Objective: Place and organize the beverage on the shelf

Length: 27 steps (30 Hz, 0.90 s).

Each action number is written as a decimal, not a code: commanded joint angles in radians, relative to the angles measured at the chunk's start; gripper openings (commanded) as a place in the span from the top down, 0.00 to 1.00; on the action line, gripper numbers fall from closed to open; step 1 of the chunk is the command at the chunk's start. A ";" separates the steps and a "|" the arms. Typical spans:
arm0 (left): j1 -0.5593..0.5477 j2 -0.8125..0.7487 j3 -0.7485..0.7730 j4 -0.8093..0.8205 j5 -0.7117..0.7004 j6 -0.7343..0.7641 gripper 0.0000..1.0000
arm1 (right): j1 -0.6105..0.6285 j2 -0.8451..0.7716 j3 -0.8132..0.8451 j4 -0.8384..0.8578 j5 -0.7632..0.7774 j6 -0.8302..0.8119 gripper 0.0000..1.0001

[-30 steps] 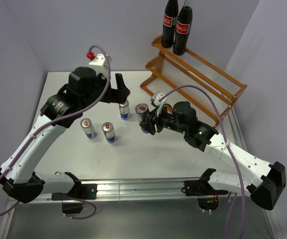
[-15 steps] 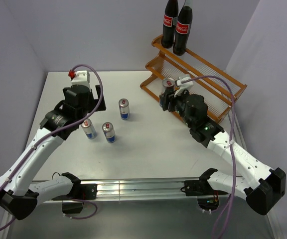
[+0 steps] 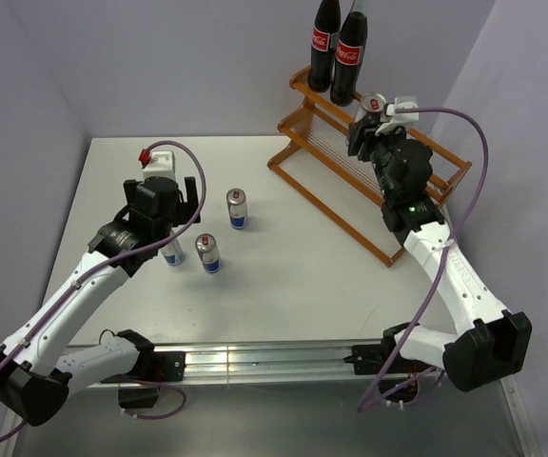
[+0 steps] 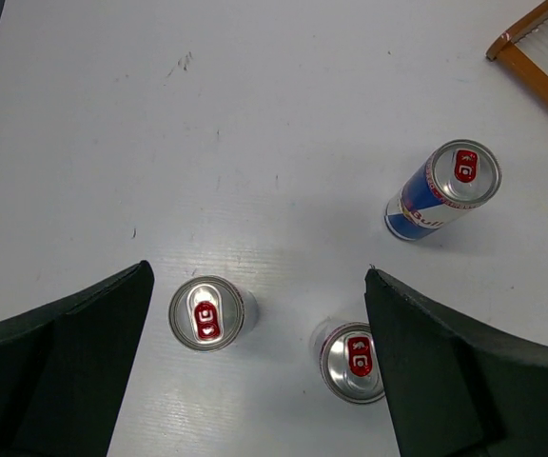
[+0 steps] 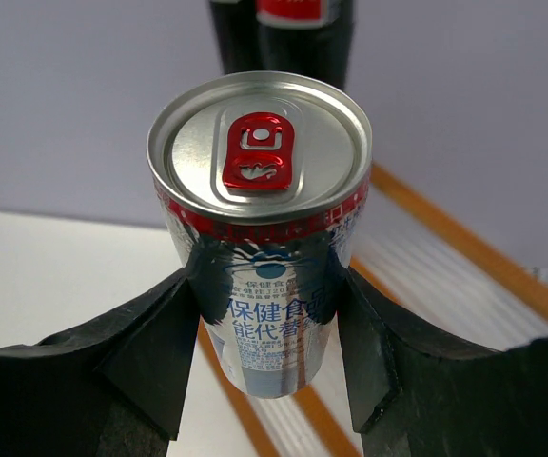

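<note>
On silver can [image 5: 260, 248]: "保健食品" print.

The shelf [image 3: 369, 162] hogs the far right corner of the desk [image 3: 303, 305], and the two cola bottles [image 3: 339, 48] block its far end. The right gripper [image 3: 367, 129], clamped on a can [image 5: 260, 238], hangs close by them. The shelf's stretch toward the right edge is bare. Three cans [image 3: 238, 208] cluster left of the middle with gaps between them, and the left gripper [image 4: 257, 276] is spread wide above two of them. The near edge and far left corner are wide open.
</note>
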 commanded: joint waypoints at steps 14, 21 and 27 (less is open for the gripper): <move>0.001 -0.059 -0.007 0.059 0.019 0.046 0.01 | -0.236 0.242 0.340 0.175 -0.206 -0.026 1.00; 0.001 -0.098 -0.014 0.068 0.025 0.054 0.01 | -0.268 0.357 0.429 0.151 -0.266 -0.026 1.00; 0.003 -0.105 -0.014 0.071 0.029 0.057 0.01 | -0.273 0.406 0.447 0.140 -0.275 -0.036 1.00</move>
